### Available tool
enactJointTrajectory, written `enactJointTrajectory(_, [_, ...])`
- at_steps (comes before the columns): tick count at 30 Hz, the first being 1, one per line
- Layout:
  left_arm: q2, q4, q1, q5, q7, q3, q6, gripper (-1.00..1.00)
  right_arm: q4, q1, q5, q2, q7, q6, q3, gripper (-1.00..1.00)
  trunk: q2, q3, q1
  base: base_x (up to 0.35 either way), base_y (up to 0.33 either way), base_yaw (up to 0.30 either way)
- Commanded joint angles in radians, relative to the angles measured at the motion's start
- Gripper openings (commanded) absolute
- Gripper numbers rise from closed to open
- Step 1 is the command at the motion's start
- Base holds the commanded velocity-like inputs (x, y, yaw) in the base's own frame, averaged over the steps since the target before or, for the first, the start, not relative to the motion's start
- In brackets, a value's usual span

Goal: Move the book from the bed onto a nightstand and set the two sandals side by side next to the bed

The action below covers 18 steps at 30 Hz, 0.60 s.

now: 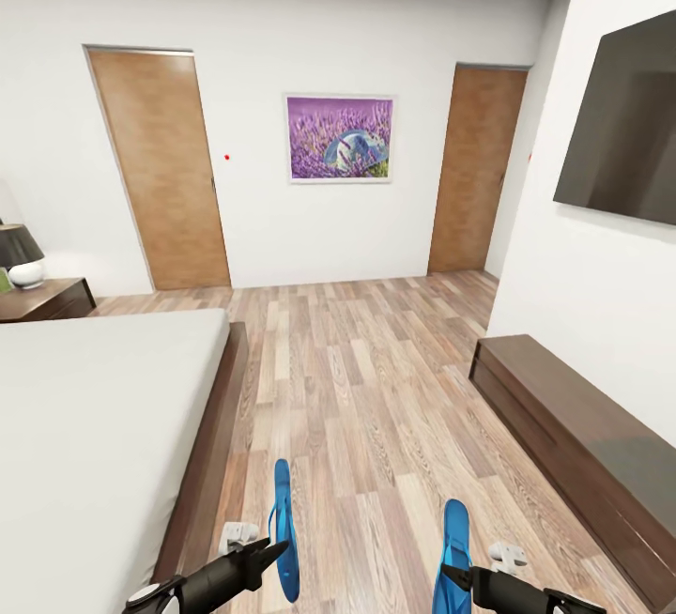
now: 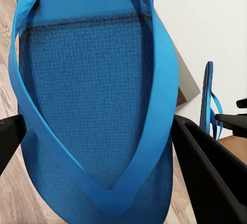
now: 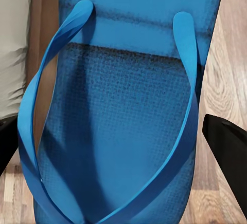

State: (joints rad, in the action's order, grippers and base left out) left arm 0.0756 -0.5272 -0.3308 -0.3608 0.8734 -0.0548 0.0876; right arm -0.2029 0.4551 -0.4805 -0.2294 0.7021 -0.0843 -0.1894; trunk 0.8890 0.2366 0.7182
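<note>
In the head view, low between the bed and the bench, each arm holds a bright blue sandal edge-on above the wood floor. My left gripper (image 1: 273,553) is shut on the left sandal (image 1: 283,529); its sole and straps (image 2: 92,106) sit between the black fingers (image 2: 211,172). My right gripper (image 1: 450,576) is shut on the right sandal (image 1: 455,534), seen close up (image 3: 128,121) with a finger (image 3: 229,152) at its edge. The right sandal (image 2: 208,98) also appears in the left wrist view. The bed (image 1: 84,426) lies at left, a nightstand (image 1: 52,299) beyond it. The green book is partly in view on the nightstand.
A lamp (image 1: 21,255) stands on the nightstand. A long dark TV bench (image 1: 573,445) runs along the right wall under a wall TV (image 1: 624,126). Two brown doors (image 1: 160,168) (image 1: 477,168) and a purple picture (image 1: 340,138) are on the far wall. Wood floor (image 1: 366,379) stretches between bed and bench.
</note>
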Motion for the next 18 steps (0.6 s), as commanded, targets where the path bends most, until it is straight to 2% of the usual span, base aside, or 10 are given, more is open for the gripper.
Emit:
enactJointTrajectory(1, [0.001,-0.001,-0.001,-0.01,0.001,-0.005,0.009,-1.0,-0.001,0.0,-0.01,-0.001,0.002,-0.009,-0.005,-1.0,0.001,0.001,0.0,0.0,0.0,0.0])
enactJointTrajectory(18, [0.001,-0.001,-0.001,-0.01,0.001,-0.005,0.01,-1.0,-0.001,0.0,-0.01,-0.001,0.001,-0.009,-0.005,-1.0,0.001,0.001,0.0,0.0,0.0,0.0])
